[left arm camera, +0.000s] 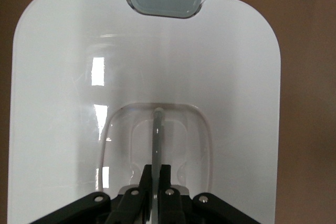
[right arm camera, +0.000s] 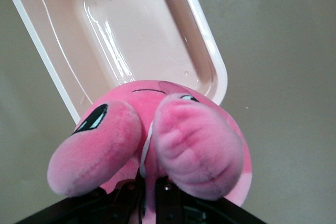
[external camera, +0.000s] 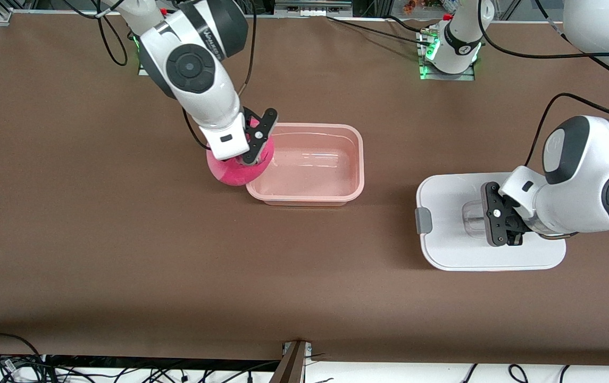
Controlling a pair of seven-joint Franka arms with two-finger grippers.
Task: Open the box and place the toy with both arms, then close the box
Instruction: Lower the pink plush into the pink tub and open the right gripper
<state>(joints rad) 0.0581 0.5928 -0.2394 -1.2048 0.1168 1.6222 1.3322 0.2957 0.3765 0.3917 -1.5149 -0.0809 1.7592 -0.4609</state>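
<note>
Here we see the brown desk (external camera: 97, 239) beneath everything, with the two white arms reaching over it. The right arm (external camera: 198, 69) comes down at the box's end toward its own base, and the left arm (external camera: 586, 175) bends low over the lid.

The white lid (external camera: 453, 250) is held up above the desk toward the left arm's end, well apart from the box (external camera: 355, 165), with a grey clip (external camera: 423, 221) showing on its edge that faces the box. The box itself sits open near the middle of the desk, pale pink and glossy inside (right arm camera: 131, 30), with nothing in it.

The toy (external camera: 232, 173), a hot-pink plush, hangs at the box's rim on the right arm's side, partly over the desk and partly over the rim. The right gripper (external camera: 253, 143) has its jaws clenched on the toy; in the right wrist view we see the plush (right arm camera: 152, 145) bulging around them, its dark eyes turned to the box.

The left gripper (external camera: 498, 223) sits on the lid's clear central handle (left arm camera: 157, 145), jaws pinched onto its thin upright rib.
</note>
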